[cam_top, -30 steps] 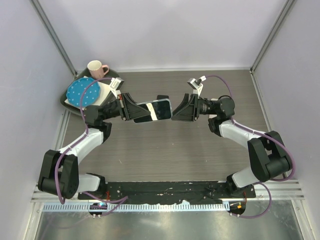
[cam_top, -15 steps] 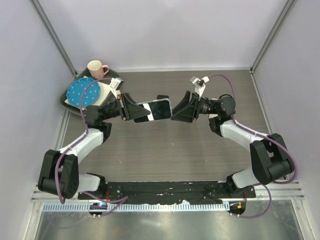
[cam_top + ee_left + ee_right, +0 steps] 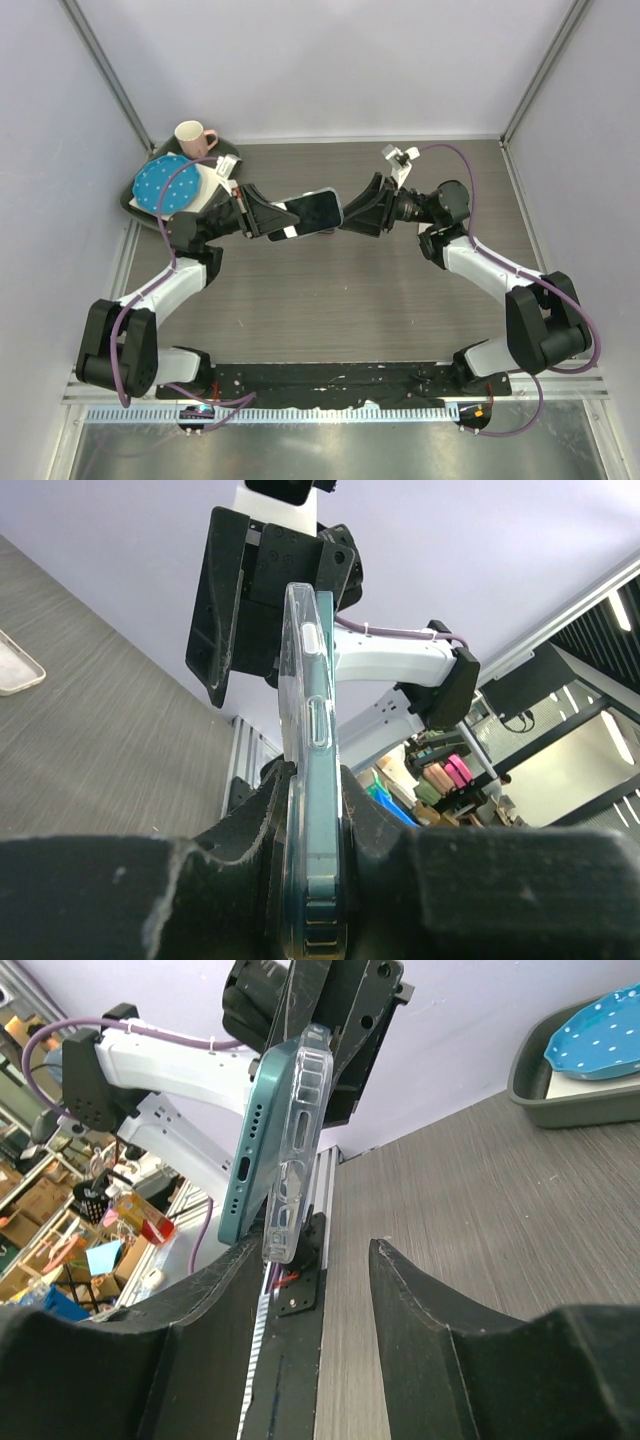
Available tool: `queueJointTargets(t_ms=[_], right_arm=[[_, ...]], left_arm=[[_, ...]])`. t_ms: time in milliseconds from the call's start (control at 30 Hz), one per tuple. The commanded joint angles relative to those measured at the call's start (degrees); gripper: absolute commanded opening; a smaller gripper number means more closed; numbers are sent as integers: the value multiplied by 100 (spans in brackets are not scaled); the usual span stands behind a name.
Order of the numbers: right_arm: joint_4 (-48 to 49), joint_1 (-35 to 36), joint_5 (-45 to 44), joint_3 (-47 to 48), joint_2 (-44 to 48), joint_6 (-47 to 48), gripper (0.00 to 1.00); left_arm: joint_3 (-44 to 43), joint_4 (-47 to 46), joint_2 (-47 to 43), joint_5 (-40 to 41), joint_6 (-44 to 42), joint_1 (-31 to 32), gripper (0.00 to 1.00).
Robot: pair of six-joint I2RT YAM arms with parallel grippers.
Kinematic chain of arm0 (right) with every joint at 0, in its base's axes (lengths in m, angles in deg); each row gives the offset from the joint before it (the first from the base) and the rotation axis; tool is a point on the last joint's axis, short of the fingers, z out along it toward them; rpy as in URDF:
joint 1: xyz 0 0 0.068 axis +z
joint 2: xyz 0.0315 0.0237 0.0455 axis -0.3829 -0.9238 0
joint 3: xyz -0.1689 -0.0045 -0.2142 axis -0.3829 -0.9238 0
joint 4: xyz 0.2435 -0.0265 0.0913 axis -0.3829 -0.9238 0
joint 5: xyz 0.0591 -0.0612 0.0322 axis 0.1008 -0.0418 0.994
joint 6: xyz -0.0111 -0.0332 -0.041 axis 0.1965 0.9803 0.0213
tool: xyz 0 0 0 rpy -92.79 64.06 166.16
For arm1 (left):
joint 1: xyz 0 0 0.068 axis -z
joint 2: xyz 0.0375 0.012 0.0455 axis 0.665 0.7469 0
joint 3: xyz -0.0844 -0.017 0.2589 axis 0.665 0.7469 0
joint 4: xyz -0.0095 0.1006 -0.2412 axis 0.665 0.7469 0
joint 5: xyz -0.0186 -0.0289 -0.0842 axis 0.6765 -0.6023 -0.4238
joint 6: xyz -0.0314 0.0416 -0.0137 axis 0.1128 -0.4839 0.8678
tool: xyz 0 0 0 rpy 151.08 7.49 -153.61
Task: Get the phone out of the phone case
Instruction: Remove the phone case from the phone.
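Teal phone (image 3: 248, 1140) in clear case (image 3: 293, 1150); white-dotted blue plate (image 3: 155, 185); seemingly pink mug (image 3: 192, 136).

This is a robotics lab test cell. Pale panel walls (image 3: 330, 60) on aluminium posts (image 3: 112, 75) run from 10 to 2 o'clock around a wood-grain table (image 3: 330, 310). Two arms (image 3: 470, 262) are bolted to a black base plate (image 3: 330, 377) at 6 o'clock. Beyond the enclosure, the wrist views catch cluttered shelves (image 3: 55, 1235) and strip lights (image 3: 612, 610).
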Motion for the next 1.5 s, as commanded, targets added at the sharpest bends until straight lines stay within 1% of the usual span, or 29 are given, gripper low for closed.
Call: queueJointTargets(t_ms=[0,133,333,433,533,567,600,633,767,867,900,967,1000,1033,1067,1133,1167,1200,1267,1300,1333,1367,1400,1467], right_arm=[[289,17,-891,217,259,-245,52],[176,26,-971,340,259,-254,52],[26,131,-672,752,-4,-281,50],[-316,377,-479,841,-49,-97,50],[-1228,719,-434,841,-22,605,49],[-1692,816,-426,841,-31,772,49],[-1871,965,-408,824,-40,1078,49],[-2072,1027,-408,763,-66,1160,49],[-2285,1116,-399,613,-66,1336,45],[-2452,1116,-382,595,-5,1486,35],[-2435,1116,-373,587,13,1407,27],[-2338,1116,-373,595,39,1319,15],[-2338,1116,-364,604,65,1293,5],[-2312,1116,-364,613,66,1214,1],[-2294,1116,-338,613,74,1178,1],[-2242,1107,-346,578,92,1056,1],[-2241,1098,-320,552,83,1046,1],[-2241,1081,-329,508,75,1046,1],[-2241,1028,-346,411,48,1055,1],[-2224,967,-338,289,-4,1055,1],[-2215,940,-346,235,-31,1064,1],[-2180,914,-346,183,-48,1055,1],[-2154,853,-355,78,-75,1046,1],[-2171,817,-364,15,-75,1072,1]], left_arm=[[62,-180,-95,-167,-233,101,0],[71,-66,-78,-193,-303,119,0],[62,189,-78,-264,-496,145,0],[71,312,-69,-220,-575,154,0],[80,461,-69,-185,-672,154,0],[80,584,-69,-176,-768,154,0],[106,594,-69,-167,-795,154,0],[115,611,-69,-132,-830,154,0],[168,629,-113,-53,-901,110,0],[194,620,-96,17,-953,75,0],[211,620,-87,35,-971,66,0],[220,690,-69,52,-1050,57,0],[220,734,-52,61,-1137,66,0],[220,847,-43,70,-1182,57,0],[212,909,-43,96,-1226,57,0],[177,1268,-43,114,-1401,40,12],[142,1392,-51,97,-1515,31,21],[124,1541,-43,105,-1603,13,38],[106,1867,-43,123,-1919,-31,49],[89,2129,-51,123,-2034,-39,63],[71,2288,-52,123,-2374,-74,69],[19,2464,-60,123,-2491,-92,73],[1,2666,-60,140,-2614,-118,81],[-78,2834,-60,149,-2869,-162,89]])
